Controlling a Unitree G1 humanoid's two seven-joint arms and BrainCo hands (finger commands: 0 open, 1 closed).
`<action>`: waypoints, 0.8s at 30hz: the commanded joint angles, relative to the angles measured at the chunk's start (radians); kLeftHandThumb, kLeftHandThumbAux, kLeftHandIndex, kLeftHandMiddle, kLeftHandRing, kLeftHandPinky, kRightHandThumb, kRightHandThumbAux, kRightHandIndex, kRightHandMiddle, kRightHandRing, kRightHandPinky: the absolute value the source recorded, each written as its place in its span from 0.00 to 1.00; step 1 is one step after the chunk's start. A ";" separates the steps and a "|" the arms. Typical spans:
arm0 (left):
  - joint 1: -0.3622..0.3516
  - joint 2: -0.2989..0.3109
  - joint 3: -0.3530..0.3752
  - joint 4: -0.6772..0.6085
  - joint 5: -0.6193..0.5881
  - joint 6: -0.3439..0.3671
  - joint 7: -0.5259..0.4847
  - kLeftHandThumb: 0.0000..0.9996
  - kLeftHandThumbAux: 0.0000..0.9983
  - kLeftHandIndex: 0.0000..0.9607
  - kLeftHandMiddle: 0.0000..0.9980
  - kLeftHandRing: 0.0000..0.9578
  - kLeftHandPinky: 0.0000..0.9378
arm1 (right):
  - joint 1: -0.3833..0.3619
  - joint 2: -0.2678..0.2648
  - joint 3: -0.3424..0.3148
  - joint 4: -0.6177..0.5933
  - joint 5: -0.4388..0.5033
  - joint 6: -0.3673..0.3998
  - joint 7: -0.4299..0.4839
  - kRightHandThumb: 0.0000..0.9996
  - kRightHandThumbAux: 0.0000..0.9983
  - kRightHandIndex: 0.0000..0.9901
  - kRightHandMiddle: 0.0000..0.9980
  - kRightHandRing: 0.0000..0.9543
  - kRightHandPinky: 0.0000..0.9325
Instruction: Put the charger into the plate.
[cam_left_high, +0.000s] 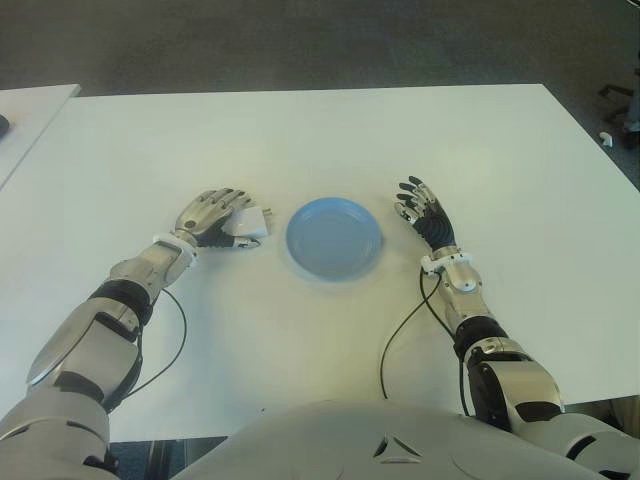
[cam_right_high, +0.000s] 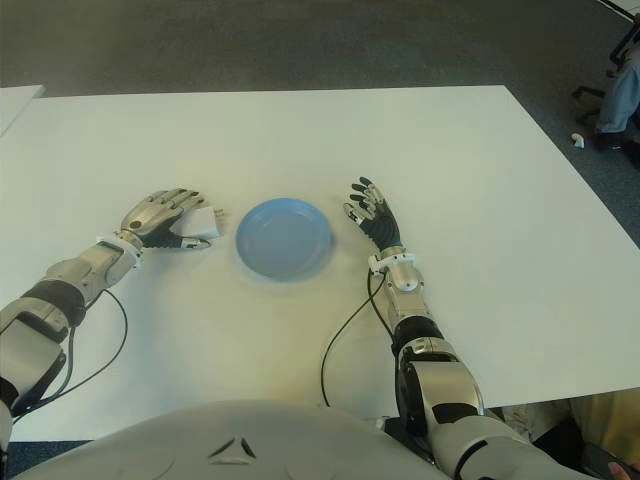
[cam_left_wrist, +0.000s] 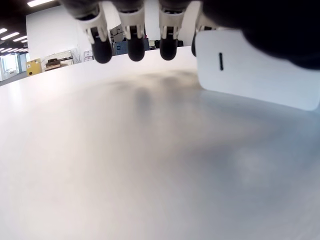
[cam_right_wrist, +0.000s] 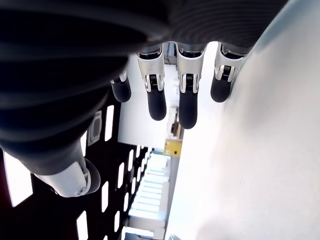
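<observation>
The white charger (cam_left_high: 252, 224) is between the thumb and fingers of my open left hand (cam_left_high: 235, 222), not yet gripped, just above the white table (cam_left_high: 300, 140), a short way left of the plate. In the left wrist view the charger (cam_left_wrist: 250, 70) shows as a white block with a dark slot, between the open thumb and fingers, beside the fingertips (cam_left_wrist: 135, 47). The round blue plate (cam_left_high: 334, 240) lies in the middle with nothing in it. My right hand (cam_left_high: 414, 202) shows just right of the plate, palm toward the plate and fingers spread, holding nothing; its fingertips (cam_right_wrist: 170, 102) hang free in the right wrist view.
Black cables (cam_left_high: 400, 340) trail from both wrists toward the table's near edge. A second white table (cam_left_high: 30, 110) stands at the far left. Dark floor lies beyond the far edge, and something in blue cloth (cam_right_high: 625, 90) shows at the far right.
</observation>
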 joint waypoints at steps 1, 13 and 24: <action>0.030 -0.030 -0.042 0.049 0.026 0.002 -0.015 0.12 0.22 0.00 0.06 0.02 0.01 | 0.031 0.010 0.002 0.010 0.003 0.017 0.005 0.09 0.65 0.00 0.16 0.19 0.12; 0.016 -0.039 -0.061 0.085 0.016 -0.002 -0.017 0.13 0.22 0.01 0.07 0.05 0.03 | 0.028 0.012 0.000 0.011 0.010 0.023 0.012 0.09 0.65 0.00 0.16 0.19 0.12; 0.008 -0.038 -0.077 0.092 0.002 0.002 -0.053 0.13 0.21 0.03 0.10 0.07 0.05 | 0.028 0.017 -0.001 0.007 0.017 0.026 0.016 0.09 0.66 0.00 0.17 0.19 0.12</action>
